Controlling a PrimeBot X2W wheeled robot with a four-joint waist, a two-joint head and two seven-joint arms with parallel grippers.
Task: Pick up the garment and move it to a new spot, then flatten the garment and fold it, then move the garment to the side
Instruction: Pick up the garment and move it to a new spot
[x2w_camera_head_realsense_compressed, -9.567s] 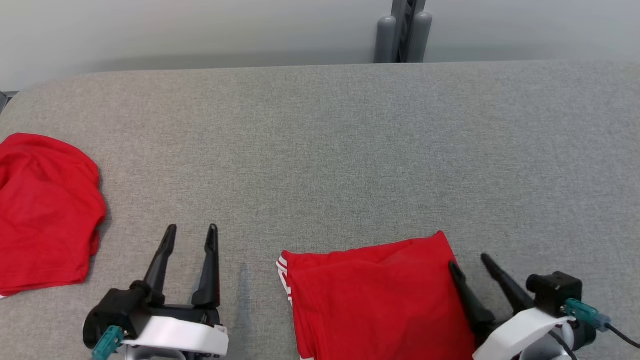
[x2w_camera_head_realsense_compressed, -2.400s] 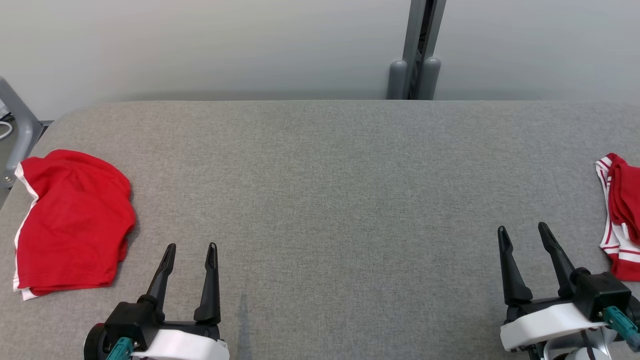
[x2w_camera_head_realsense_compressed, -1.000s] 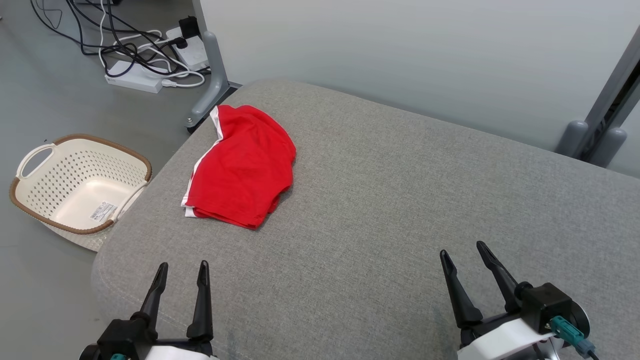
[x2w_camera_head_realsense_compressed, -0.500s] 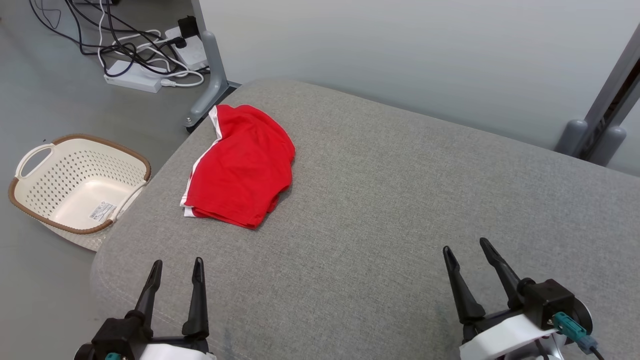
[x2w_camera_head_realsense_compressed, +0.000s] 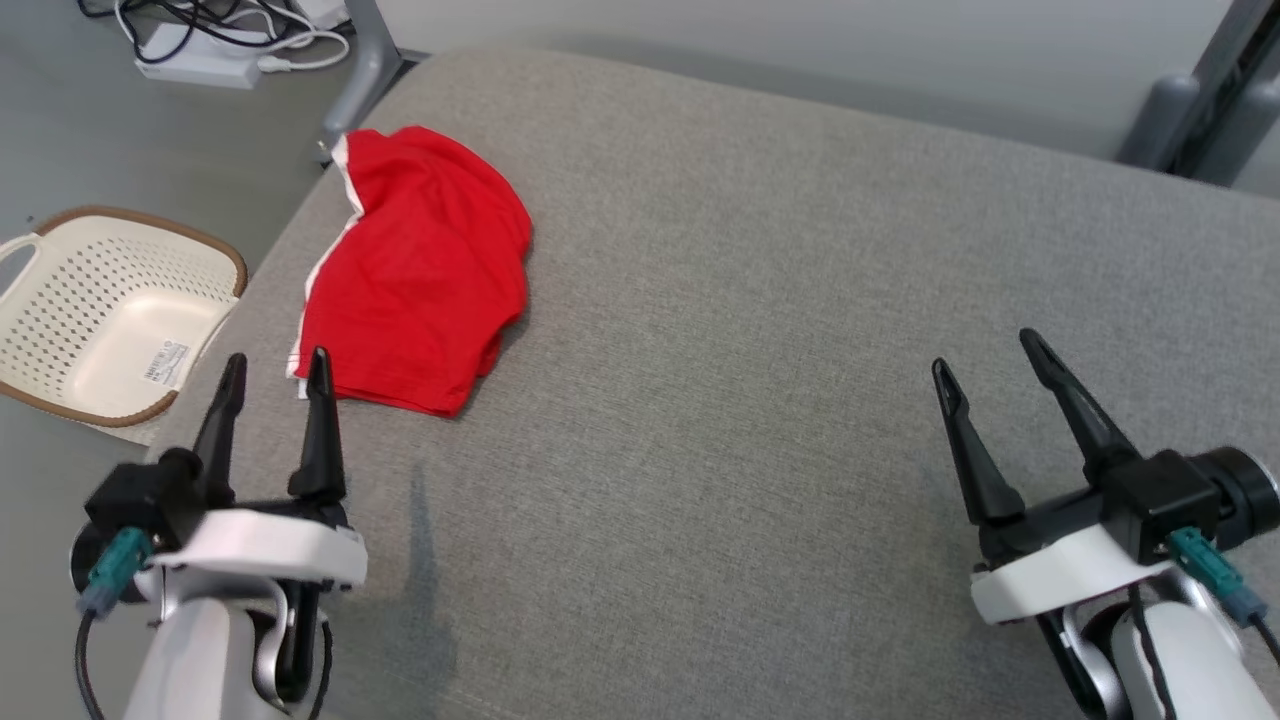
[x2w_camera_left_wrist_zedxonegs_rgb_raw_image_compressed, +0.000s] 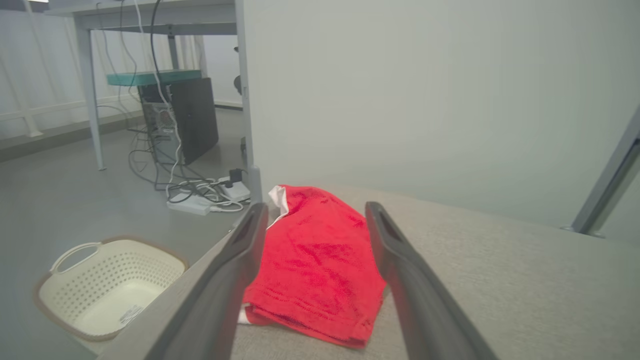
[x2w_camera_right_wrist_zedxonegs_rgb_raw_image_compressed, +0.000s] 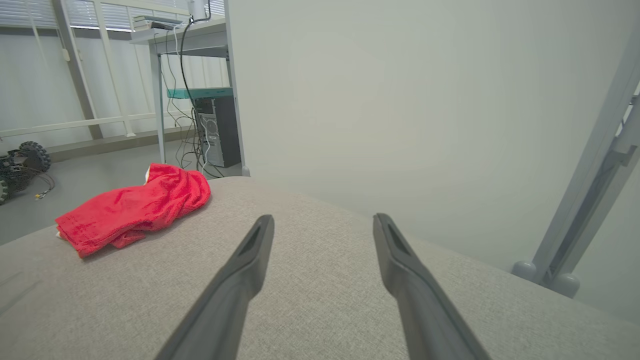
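A red garment with white trim (x2w_camera_head_realsense_compressed: 415, 270) lies crumpled near the left corner of the grey table (x2w_camera_head_realsense_compressed: 760, 300). My left gripper (x2w_camera_head_realsense_compressed: 277, 368) is open, just short of the garment's near edge, with nothing held. In the left wrist view the garment (x2w_camera_left_wrist_zedxonegs_rgb_raw_image_compressed: 315, 262) lies straight ahead between the spread fingers. My right gripper (x2w_camera_head_realsense_compressed: 985, 352) is open over bare table at the lower right. From the right wrist the garment (x2w_camera_right_wrist_zedxonegs_rgb_raw_image_compressed: 135, 207) appears far off to the left.
A cream perforated basket with a brown rim (x2w_camera_head_realsense_compressed: 105, 315) stands on the floor left of the table. Cables and a power strip (x2w_camera_head_realsense_compressed: 225, 50) lie on the floor beyond it. A grey post (x2w_camera_head_realsense_compressed: 1190, 110) rises at the table's far right edge.
The head camera has tilted down and turned, shifting the whole picture. My left gripper has come forward to the garment's near edge. Both grippers stay open.
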